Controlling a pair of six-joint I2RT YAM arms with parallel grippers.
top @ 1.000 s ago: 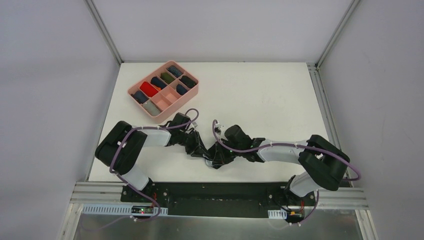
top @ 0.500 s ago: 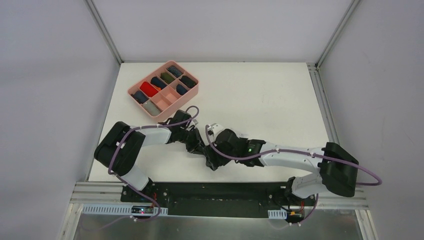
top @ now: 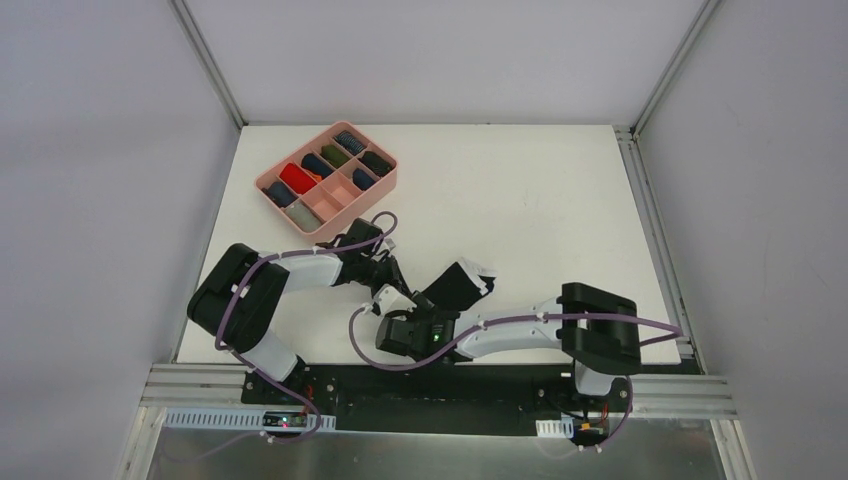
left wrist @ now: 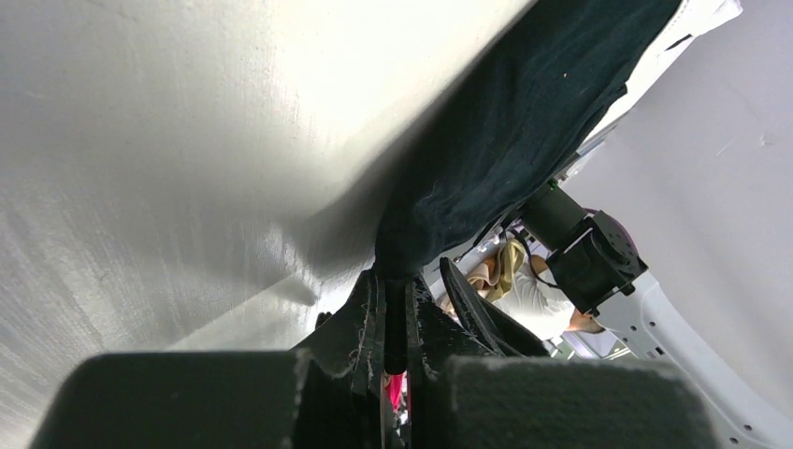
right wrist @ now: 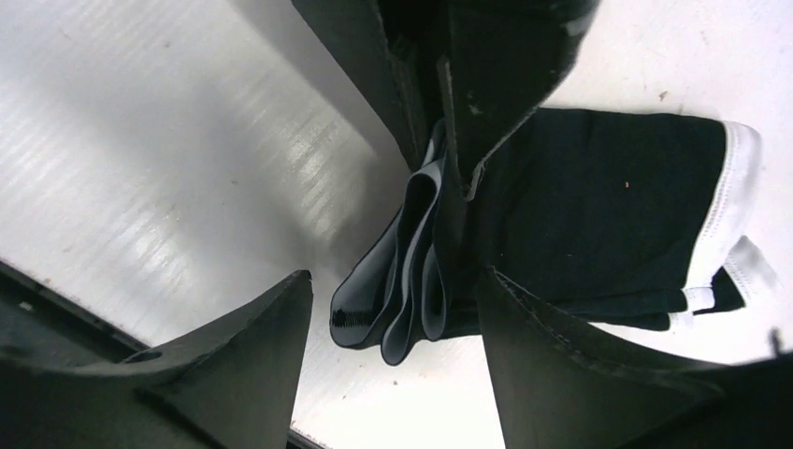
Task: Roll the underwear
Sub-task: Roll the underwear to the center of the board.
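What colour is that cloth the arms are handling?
Black with white trim along one edge; the underwear shows best in the right wrist view.

Pink plastic compartment tray at bench rear left, black cloth briefs on bench front centre, before tray.

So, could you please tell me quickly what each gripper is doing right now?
Left gripper: closed, pinching the black underwear.
Right gripper: open, holding nothing.

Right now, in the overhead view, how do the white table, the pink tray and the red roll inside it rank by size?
Largest: white table.
Next: pink tray.
Smallest: red roll, filling just one tray compartment.
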